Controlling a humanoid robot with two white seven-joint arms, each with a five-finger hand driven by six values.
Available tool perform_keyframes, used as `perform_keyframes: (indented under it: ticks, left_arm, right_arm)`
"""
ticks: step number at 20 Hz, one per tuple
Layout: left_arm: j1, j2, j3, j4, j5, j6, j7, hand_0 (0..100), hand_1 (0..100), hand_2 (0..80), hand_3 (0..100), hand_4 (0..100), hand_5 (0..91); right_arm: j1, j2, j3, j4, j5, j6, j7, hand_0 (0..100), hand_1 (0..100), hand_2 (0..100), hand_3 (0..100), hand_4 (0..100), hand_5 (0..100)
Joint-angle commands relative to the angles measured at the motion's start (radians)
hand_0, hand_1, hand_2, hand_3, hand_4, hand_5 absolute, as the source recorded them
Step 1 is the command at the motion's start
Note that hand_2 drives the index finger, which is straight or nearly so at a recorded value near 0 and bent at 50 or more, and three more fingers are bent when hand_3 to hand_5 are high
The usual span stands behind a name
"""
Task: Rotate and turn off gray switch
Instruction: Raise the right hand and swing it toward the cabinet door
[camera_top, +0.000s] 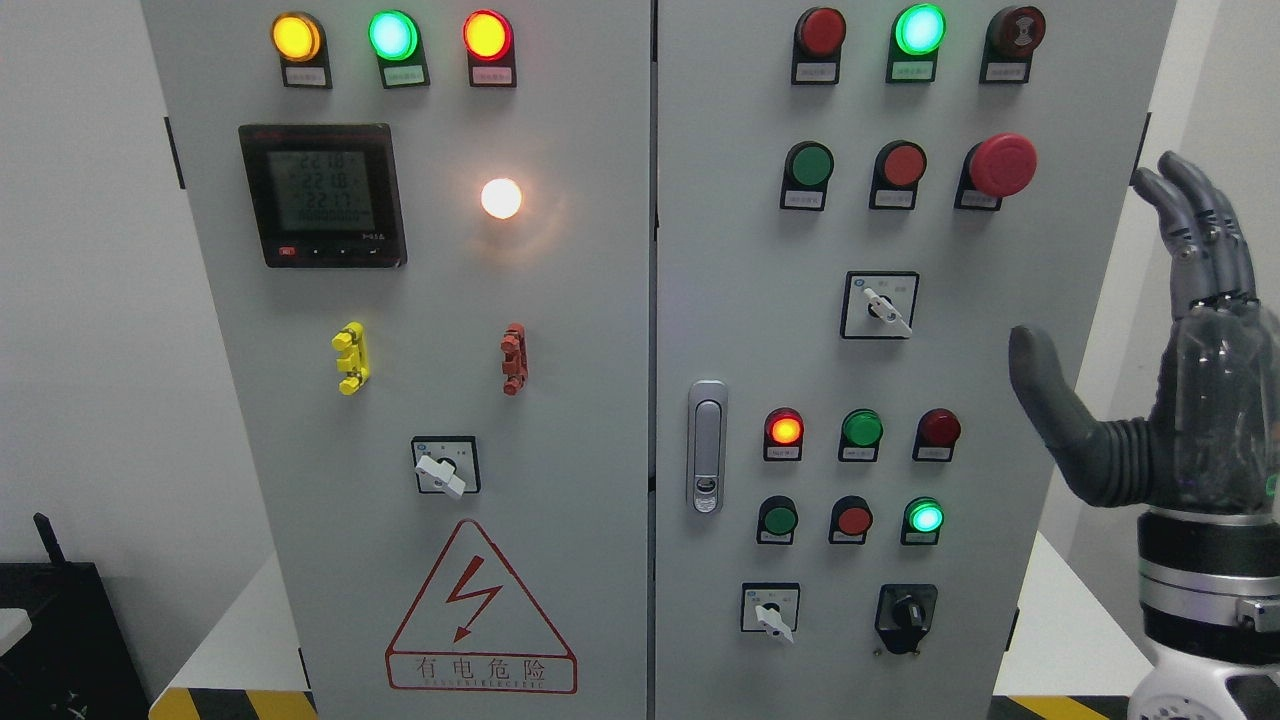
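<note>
A robot's right hand is raised at the right edge of a gray electrical cabinet, palm toward the panel, its fingers spread upward and its thumb splayed out toward the cabinet's side, holding nothing and touching no control. The left hand is out of view.

On the cabinet's right door, a gray rotary switch sits in a black-framed square plate below a red mushroom button, its light-colored lever pointing down and to the right. It lies well apart from the raised hand, up and to the left of the thumb. A similar switch sits near the bottom of the same door, beside a black knob; a third switch sits on the left door, above a red triangular shock warning sign.

A metal door latch stands at the right door's left edge. To its right, an orange-red indicator lamp is lit, as is a green one lower down. On the left door, a digital meter shows lit figures beside a glowing white lamp, with yellow, green and red lights glowing in a row across the top.
</note>
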Motion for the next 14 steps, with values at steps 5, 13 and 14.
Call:
perform_keyframes:
  ticks: [5,13,14]
  left_arm:
    - [-0.009,-0.001,0.008,-0.026,0.020,0.000,0.000,12,39,0.0,0,0,0.0]
    - [-0.009,0.000,0.008,-0.026,0.020,0.000,0.000,12,39,0.0,0,0,0.0]
    - [-0.009,0.000,0.008,-0.026,0.018,0.000,0.000,12,39,0.0,0,0,0.0]
  right_arm:
    - [-0.008,0.079,0.001,0.015,-0.001,0.008,0.020,24,59,17,57,65,80]
    - [-0.013,0.136,0.012,0.005,0.005,0.108,0.046,6,57,38,78,86,100]
    - [-0.013,0.148,0.013,0.005,0.006,0.111,0.046,5,57,39,79,86,100]
